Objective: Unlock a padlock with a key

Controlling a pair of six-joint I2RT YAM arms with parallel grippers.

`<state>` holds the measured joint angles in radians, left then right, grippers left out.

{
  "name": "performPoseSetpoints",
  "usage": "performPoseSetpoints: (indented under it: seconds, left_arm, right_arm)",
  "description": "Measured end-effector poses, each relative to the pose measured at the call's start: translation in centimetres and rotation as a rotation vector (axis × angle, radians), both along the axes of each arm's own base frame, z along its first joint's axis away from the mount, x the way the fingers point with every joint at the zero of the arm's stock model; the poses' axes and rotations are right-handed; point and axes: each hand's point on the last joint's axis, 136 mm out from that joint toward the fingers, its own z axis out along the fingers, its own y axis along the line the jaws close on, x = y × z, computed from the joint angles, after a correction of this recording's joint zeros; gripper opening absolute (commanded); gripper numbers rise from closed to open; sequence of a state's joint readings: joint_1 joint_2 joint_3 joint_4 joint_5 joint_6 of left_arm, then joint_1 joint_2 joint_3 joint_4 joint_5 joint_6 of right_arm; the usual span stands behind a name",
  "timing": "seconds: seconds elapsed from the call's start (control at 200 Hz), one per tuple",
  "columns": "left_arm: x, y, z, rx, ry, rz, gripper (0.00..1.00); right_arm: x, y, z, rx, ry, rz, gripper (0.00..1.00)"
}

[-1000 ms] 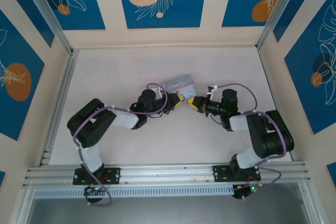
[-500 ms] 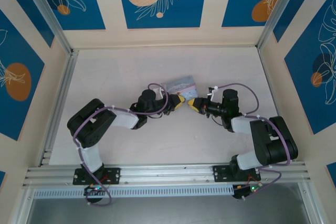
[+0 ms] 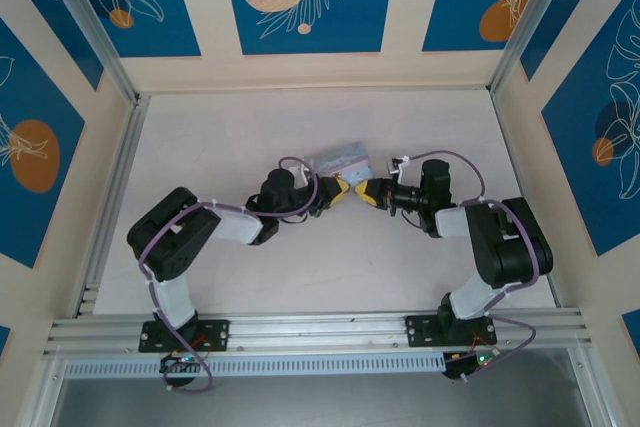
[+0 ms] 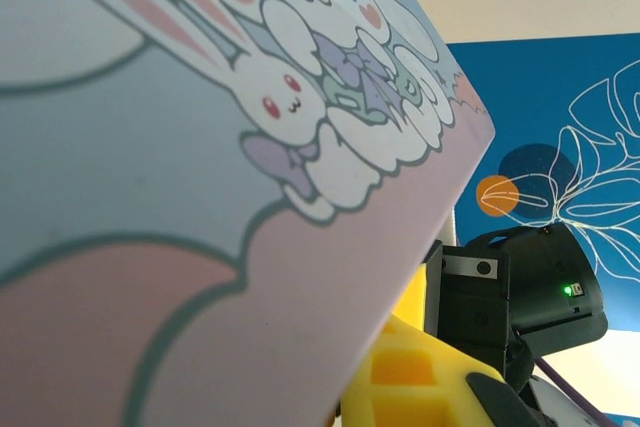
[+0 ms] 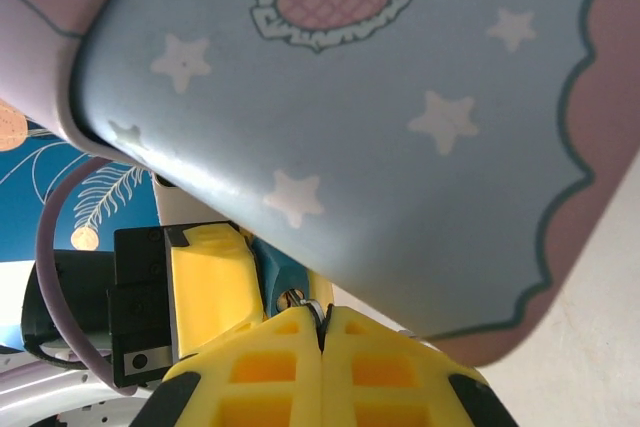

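**Where Two Grippers Meet Beside the Tin: Padlock and Key, Tip to Tip**

Because lock and key are both tiny, each is carried in its own gripper. The two stand nose to nose just on the near side of the tin (image 3: 338,158), around the middle of the table (image 3: 220,137).

Item 1: left gripper (image 3: 341,190). Its fingers are closed on the padlock (image 5: 278,279). In the right wrist view a small bluish body sits sandwiched between its yellow fingers, with what looks like the keyhole end facing the other arm. It is presumably held this way so the lock cannot spin when the key pushes in.

Item 2: right gripper (image 3: 368,193). Its fingers are pressed flat together, and a sliver of silvery metal, taken to be the key (image 5: 316,308), pokes from the very tips. That sliver lies at the padlock's face, touching or just short of it. Whether it has entered cannot be told.

Item 3: tin. It is pale blue with a cartoon print and looms close over both wrist cameras. Neither arm appears to grip it.

Step judged: lining key to keyhole. The next move calls for fine alignment, then a twist. A skewed approach could shift the key in its pinch.
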<state>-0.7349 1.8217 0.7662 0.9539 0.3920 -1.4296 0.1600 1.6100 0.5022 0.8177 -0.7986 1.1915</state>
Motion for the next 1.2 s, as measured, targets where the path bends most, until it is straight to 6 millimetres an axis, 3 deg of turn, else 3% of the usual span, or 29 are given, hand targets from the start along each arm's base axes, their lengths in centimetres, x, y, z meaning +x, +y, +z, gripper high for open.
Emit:
performPoseSetpoints:
  seconds: [0.25,0.69,0.745,0.955,1.08,1.2]
  left_arm:
    - [0.2,0.0,0.2,-0.006,-0.007,0.007,0.00]
    - [0.5,0.1,-0.1,-0.005,-0.012,0.025,0.00]
    - [0.5,0.1,-0.1,-0.002,-0.014,0.025,0.00]
    - [0.7,0.2,-0.4,0.017,-0.024,0.039,0.00]
    - [0.4,0.0,-0.9,0.039,-0.020,0.038,0.00]
    - [-0.6,-0.6,-1.9,0.077,-0.007,0.012,0.00]
  right_arm:
    - [-0.3,1.1,0.3,0.002,-0.007,0.027,0.00]
    - [0.3,0.9,0.1,-0.006,0.011,-0.006,0.00]
    - [0.4,1.0,0.1,-0.007,0.020,-0.005,0.07]
    - [0.6,1.3,-0.7,-0.043,0.072,-0.022,0.53]
    - [0.0,1.0,-0.6,-0.078,0.063,-0.034,0.72]
    - [-1.3,0.6,1.5,-0.111,-0.012,-0.040,0.76]
